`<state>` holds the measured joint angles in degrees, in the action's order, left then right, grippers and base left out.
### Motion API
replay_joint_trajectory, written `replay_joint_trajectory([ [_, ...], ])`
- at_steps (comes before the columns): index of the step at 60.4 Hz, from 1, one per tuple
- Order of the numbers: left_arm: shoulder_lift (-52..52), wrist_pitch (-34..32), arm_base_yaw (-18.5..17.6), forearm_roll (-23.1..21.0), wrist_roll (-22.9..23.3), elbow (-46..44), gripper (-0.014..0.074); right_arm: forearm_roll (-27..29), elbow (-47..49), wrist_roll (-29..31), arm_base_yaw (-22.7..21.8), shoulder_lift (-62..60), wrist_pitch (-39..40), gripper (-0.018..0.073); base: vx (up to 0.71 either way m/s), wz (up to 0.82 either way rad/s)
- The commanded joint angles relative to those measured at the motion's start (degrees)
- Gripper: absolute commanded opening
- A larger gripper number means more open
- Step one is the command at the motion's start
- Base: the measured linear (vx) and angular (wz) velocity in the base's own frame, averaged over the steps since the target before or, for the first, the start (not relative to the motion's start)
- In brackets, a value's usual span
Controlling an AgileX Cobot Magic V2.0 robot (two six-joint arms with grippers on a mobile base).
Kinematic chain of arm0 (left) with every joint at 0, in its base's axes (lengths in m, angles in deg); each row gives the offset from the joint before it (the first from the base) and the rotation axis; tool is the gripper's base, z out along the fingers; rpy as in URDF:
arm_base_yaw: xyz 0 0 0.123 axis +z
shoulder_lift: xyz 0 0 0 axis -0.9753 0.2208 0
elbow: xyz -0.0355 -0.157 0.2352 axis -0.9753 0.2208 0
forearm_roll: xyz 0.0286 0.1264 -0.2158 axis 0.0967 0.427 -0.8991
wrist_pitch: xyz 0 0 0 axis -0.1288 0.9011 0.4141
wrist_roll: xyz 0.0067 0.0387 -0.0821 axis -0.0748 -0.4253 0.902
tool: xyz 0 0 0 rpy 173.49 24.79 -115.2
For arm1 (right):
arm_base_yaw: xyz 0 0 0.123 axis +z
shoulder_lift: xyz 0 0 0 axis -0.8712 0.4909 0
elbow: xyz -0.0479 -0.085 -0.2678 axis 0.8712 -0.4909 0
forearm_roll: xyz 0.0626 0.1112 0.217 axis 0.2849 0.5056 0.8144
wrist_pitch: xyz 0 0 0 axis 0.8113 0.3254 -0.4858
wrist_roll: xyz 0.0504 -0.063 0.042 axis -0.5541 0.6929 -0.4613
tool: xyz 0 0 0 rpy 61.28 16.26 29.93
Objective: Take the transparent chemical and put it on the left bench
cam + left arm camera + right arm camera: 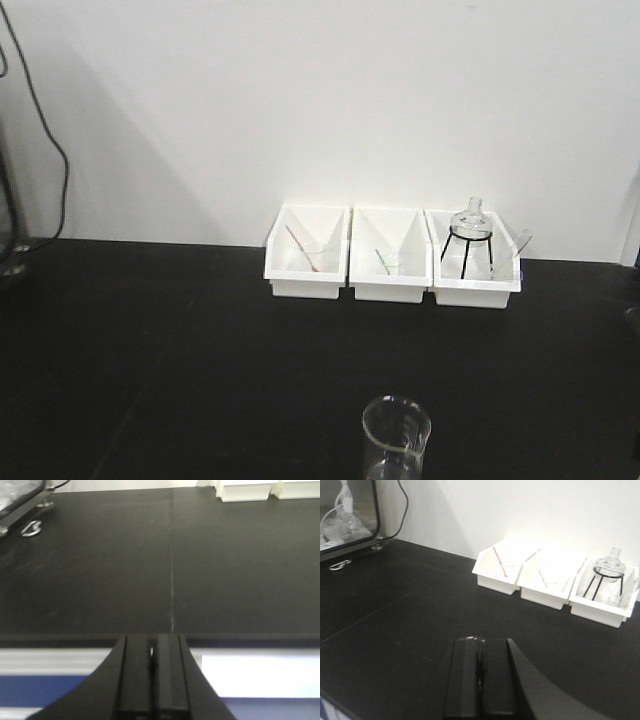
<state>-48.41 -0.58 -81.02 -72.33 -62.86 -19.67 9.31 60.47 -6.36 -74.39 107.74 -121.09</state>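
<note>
**Item 1: clear tube** (518, 243). It stands in the flask bin (475, 292), the white bin touching the middle bin (390, 288) on the side away from the red-tube bin (306, 285). It sits at the flask bin's end farthest from the middle bin. The long axis is tilted, with the lower end down inside the bin and the upper end rising above the rim and pointing up and away from the middle bin. The contents look colourless, but no fill level can be made out.

**Item 2: left fingers** (137, 675). They are pressed together with only a hairline seam between them. Nothing is held and nothing is touched. They hang over the near edge of the table (150, 350), well apart from the middle bin.

**Item 3: right fingers** (465, 680). They are likewise closed flat against each other, empty, and above bare table well in front of the middle bin.

**Item 4: round flask** (471, 222). It is upright on a black tripod (468, 255) in the flask bin, between the clear tube and the middle bin.

**Item 5: green tube** (384, 262). It leans inside the middle bin.

**Item 6: red tube** (300, 247). It leans inside the red-tube bin, which touches the middle bin.

**Item 7: glass beaker** (396, 440). It is upright on the table, well in front of the middle bin.
</note>
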Motion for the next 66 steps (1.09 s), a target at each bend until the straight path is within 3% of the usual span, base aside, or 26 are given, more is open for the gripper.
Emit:
replay_joint_trajectory([
  [1, -1.1, -4.49, -0.1, -0.04, 0.45, 0.93, -0.0003, 2.9, 1.56, 0.42, -0.51, 0.16, 1.72, 0.001, 0.27, -0.18],
  [13, -1.1, -4.49, -0.1, -0.04, 0.45, 0.93, -0.0003, 2.9, 1.56, 0.42, 1.13, 0.16, 1.78, 0.001, 0.24, -0.11],
  [66, -1.1, -4.49, -0.1, -0.04, 0.45, 0.93, -0.0003, 2.99, 1.56, 0.35, 1.07, 0.16, 1.74, 0.001, 0.08, -0.04],
])
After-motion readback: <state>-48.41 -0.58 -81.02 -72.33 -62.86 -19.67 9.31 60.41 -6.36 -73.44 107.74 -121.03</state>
